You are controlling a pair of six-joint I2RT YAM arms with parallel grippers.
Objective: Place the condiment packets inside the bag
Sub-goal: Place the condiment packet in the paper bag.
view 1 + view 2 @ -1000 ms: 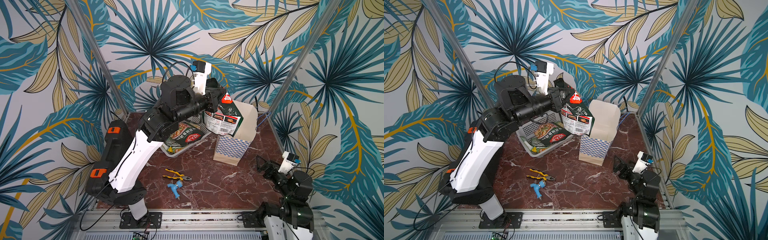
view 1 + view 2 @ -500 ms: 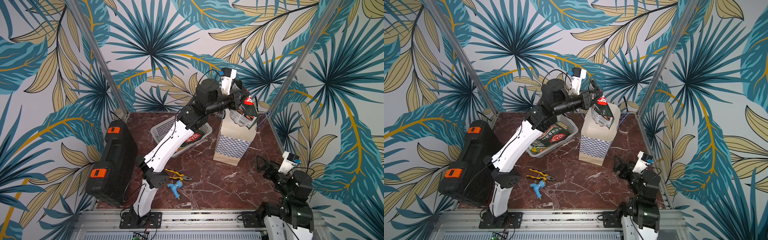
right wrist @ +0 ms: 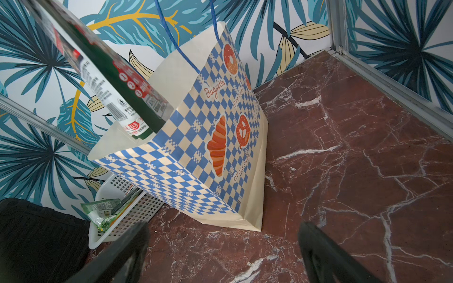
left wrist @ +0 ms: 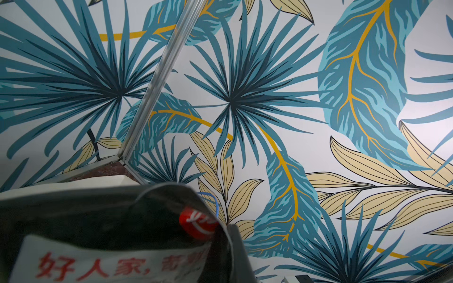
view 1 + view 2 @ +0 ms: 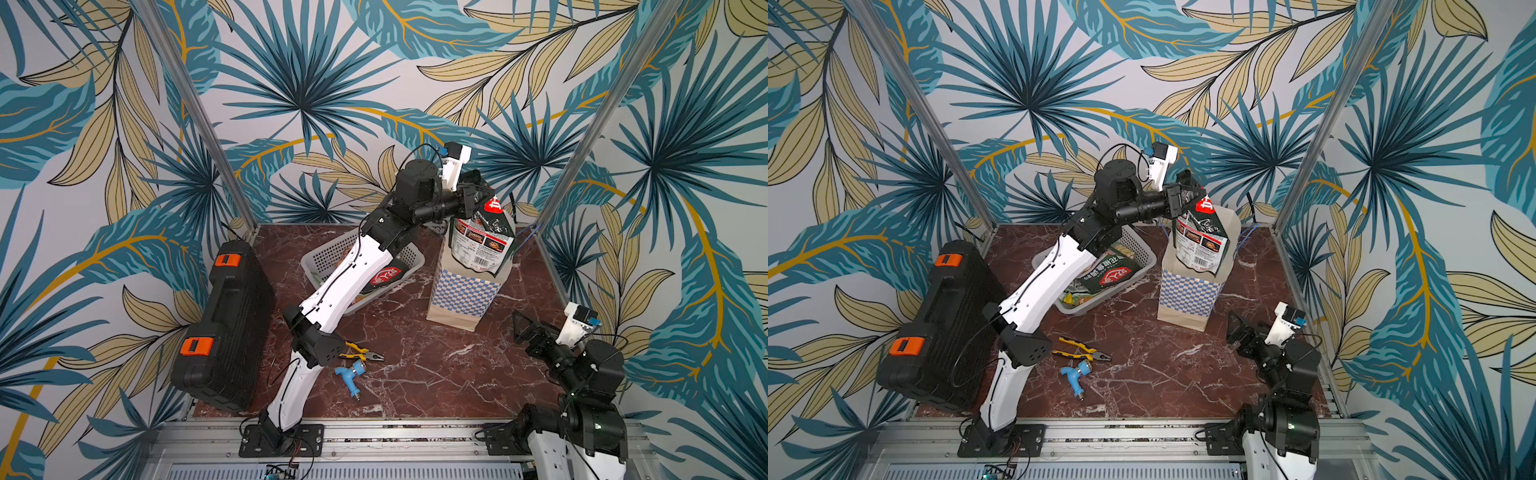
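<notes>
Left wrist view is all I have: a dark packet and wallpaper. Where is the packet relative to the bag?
Observer: The packet hangs from the left gripper, and its lower end is at the open mouth of the bag, near a front corner.
Operator: Is the right gripper in the way?
Observer: No. The right gripper is open and empty, low at the table's front right, apart from the bag.
Operator: Anything left to load?
Observer: Yes. More packets lie in the basket beside the bag.
</notes>
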